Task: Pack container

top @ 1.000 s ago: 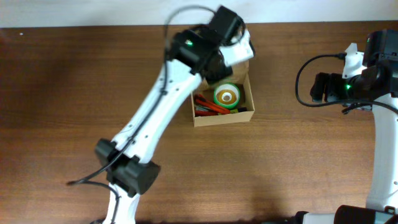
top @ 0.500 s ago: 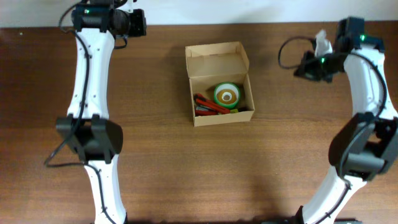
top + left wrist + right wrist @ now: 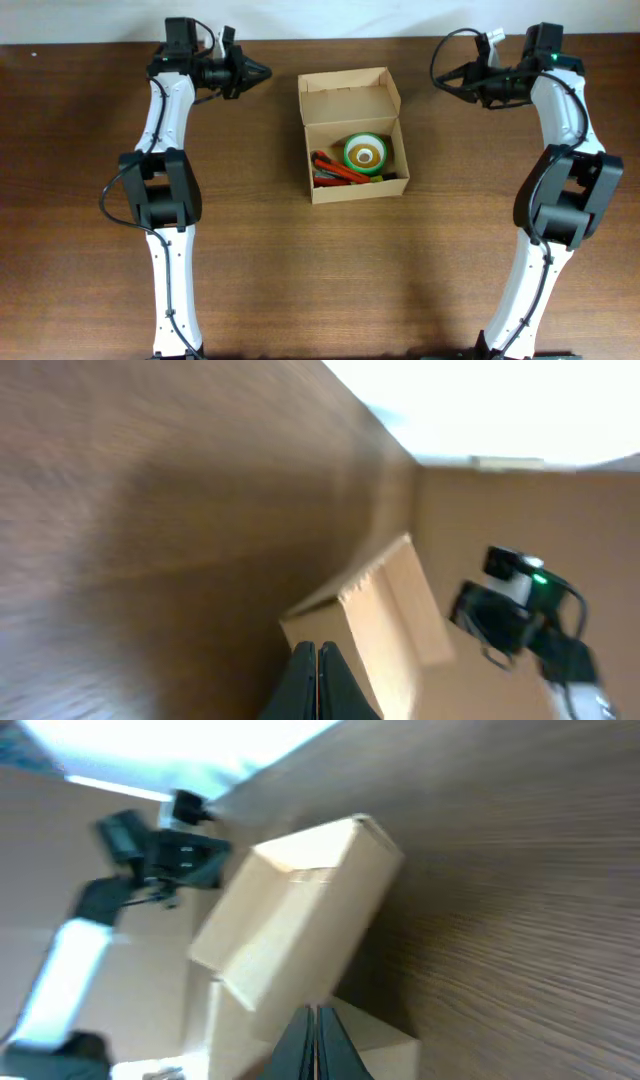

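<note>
The container (image 3: pixel 352 188), a tan cardboard box, stands open at the table's back centre with its flap lid (image 3: pixel 348 96) leaning away. Inside lie a green tape roll (image 3: pixel 365 152) and red and orange items (image 3: pixel 335 168). My left gripper (image 3: pixel 264 72) hovers left of the lid, pointing at it, shut and empty. My right gripper (image 3: pixel 445 83) hovers right of the lid, also shut and empty. The left wrist view is blurred: shut fingertips (image 3: pixel 317 652) before the box (image 3: pixel 390 610). The right wrist view has shut fingertips (image 3: pixel 315 1012) before the raised lid (image 3: pixel 300 910).
The brown wooden table (image 3: pixel 320 280) stretches out in front of the box. Its back edge meets a white wall (image 3: pixel 100 20) just behind both grippers. Each wrist view catches the opposite arm beyond the box, as in the right arm (image 3: pixel 515 610) and the left arm (image 3: pixel 150 840).
The left arm left the box, swung to the back left, then turned its gripper toward the lid. The right arm stretched back and faces the box. Both grippers closed.
</note>
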Controlling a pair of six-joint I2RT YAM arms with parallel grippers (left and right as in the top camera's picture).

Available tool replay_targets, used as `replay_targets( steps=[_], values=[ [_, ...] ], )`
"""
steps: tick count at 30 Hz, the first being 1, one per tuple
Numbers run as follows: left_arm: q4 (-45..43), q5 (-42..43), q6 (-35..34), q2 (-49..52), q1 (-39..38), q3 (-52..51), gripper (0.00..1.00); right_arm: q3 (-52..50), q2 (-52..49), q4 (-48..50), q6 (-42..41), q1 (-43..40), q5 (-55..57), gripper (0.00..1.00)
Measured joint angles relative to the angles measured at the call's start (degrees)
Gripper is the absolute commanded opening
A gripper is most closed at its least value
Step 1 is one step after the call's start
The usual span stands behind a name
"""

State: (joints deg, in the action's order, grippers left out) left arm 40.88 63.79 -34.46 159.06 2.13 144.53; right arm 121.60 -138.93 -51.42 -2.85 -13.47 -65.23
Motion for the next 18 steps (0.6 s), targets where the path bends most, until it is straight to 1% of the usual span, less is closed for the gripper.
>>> replay_targets(
  steps=[2, 4, 6, 7, 9, 11, 14, 18],
  values=[
    [0.0, 5.3, 0.0, 1.7, 0.6, 0.0, 0.02, 0.0, 0.0, 0.1, 0.0, 0.0, -2.4, 0.03],
    [1.5, 8.6, 2.0, 2.2, 1.2, 0.0, 0.02, 0.0, 0.0, 0.1, 0.0, 0.0, -3.6, 0.04],
    [5.3, 10.4, 4.9, 2.2, 1.4, 0.0, 0.02, 0.0, 0.0, -1.2, 0.3, 0.0, -4.1, 0.04],
    [9.0, 10.8, 7.3, 2.2, 1.4, 0.0, 0.02, 0.0, -0.2, -2.5, 0.5, 0.0, -4.3, 0.03],
    [14.4, 10.5, 11.7, 2.3, 1.4, -0.1, 0.02, 0.1, -1.7, -4.2, 1.2, 0.0, -4.6, 0.04],
    [16.9, 9.6, 14.7, 2.3, 1.3, -0.2, 0.02, 0.1, -4.3, -5.3, 1.5, 0.1, -4.7, 0.03],
    [17.7, 8.6, 17.0, 2.3, 1.3, -0.6, 0.02, 0.1, -8.5, -5.4, 1.8, 1.2, -4.5, 0.03],
    [17.8, 6.4, 17.8, 2.4, -0.1, -0.7, 0.02, 0.1, -9.4, -4.2, 2.9, 5.6, -4.5, 0.03]
  ],
)
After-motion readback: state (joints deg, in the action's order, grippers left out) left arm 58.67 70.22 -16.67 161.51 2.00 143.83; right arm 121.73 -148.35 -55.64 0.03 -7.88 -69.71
